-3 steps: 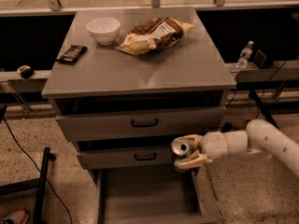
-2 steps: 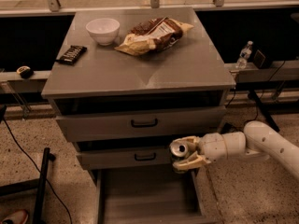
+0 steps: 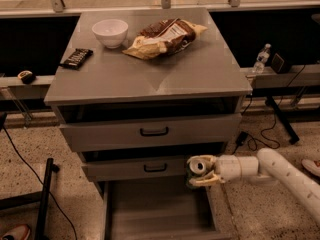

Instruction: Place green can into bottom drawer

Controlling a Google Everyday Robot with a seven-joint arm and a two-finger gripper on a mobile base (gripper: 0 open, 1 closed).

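The green can (image 3: pixel 196 167) is upright in my gripper (image 3: pixel 199 170), its shiny silver top facing up. The gripper is shut on it, one finger on each side. My white arm (image 3: pixel 280 174) reaches in from the right. The can hangs just above the right front part of the bottom drawer (image 3: pixel 155 211), which is pulled out, a plain grey box with a flat floor. The can is level with the middle drawer's front (image 3: pixel 137 169).
The cabinet top (image 3: pixel 150 69) holds a white bowl (image 3: pixel 110 32), a chip bag (image 3: pixel 165 36) and a dark snack bar (image 3: pixel 76 57). The top drawer (image 3: pixel 150 131) is slightly open. A clear water bottle (image 3: pixel 260 58) stands on the right ledge. A black stand (image 3: pixel 45 194) is at the left.
My gripper with the can has shifted down, toward the open bottom drawer. A white shoe has come into view at the right edge; nothing else has moved.
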